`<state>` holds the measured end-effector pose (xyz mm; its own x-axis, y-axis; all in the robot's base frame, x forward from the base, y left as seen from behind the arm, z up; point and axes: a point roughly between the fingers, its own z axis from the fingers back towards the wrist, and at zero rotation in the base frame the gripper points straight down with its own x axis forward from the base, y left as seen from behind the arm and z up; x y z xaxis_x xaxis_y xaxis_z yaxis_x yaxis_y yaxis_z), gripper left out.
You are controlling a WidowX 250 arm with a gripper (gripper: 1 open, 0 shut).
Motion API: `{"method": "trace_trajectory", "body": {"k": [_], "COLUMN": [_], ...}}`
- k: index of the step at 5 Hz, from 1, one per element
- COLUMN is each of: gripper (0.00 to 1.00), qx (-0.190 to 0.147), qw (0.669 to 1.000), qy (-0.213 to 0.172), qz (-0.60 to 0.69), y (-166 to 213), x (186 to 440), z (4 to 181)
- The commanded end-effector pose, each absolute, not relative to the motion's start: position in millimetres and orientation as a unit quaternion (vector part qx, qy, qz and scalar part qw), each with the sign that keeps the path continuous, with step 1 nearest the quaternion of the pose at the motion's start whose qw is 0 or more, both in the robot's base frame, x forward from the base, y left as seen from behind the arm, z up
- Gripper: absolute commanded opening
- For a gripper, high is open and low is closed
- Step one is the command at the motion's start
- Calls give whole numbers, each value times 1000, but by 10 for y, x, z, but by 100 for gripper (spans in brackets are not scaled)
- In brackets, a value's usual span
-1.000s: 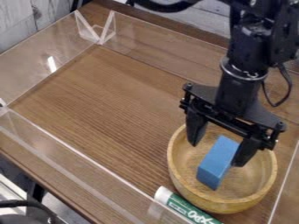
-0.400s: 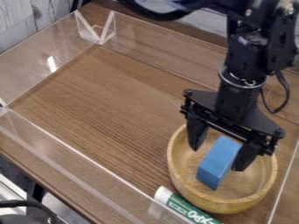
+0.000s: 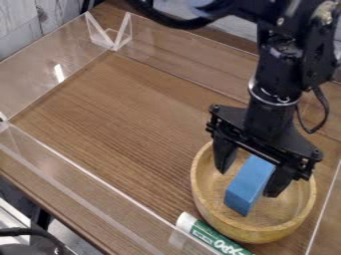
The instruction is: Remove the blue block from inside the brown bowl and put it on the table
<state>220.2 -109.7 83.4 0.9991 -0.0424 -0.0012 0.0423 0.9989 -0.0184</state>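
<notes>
The gripper (image 3: 253, 159) has its fingers wide apart, one on each side of the blue block (image 3: 246, 187), w/ nothing clamped, as far as I can see. The block is inside the brown bowl (image 3: 210, 206), below the hand and between the fingers, its near end reaching out from under them toward the camera side. Its long axis goes from near the bowl's front wall up toward the hand, a bit tilted to the right of the view, so it runs approx. across the line which joins the two fingertips. This is good for closing on the long sides, I think. Only one arm is here, so no other hand is nearer. If the fingers touch the block already, I cannot tell.

Compared w/ the earlier pics, the hand is slightly lower and its upper part is more to the left; block and bowl are in the same place. The table (image 3: 127, 125) lies beside the hand, toward the view's left, for the later placing.
</notes>
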Motion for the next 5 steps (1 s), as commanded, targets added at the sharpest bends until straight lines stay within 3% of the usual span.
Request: {"method": "trace_trajectory", "body": {"k": [1,5], "gripper": [100,100], "qx": [-17,-17], "qw": [999,999], "qy": [-19,-36], "qz": [-26,-35], "y": [-1109,-1091], "x": [2236,2277], "z": [899,870]}}
